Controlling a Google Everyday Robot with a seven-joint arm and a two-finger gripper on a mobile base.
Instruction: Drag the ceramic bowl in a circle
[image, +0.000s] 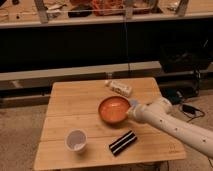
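- The ceramic bowl (114, 109) sits upright, just right of the wooden table's (75, 97) centre.
- The gripper (131, 112) is at the bowl's rim at 3 o'clock; whether it grips, I cannot tell.
- The white cup (76, 140) stands at the bowl's 7 o'clock.

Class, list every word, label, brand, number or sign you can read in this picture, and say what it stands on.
None can be read.
A pale container lying at the far edge of the table: print too blurred.
A dark striped packet near the front edge: pale stripes, no legible letters.
The ceramic bowl and the white cup: no markings show.
The gripper, at the bowl's right rim: no label shows.
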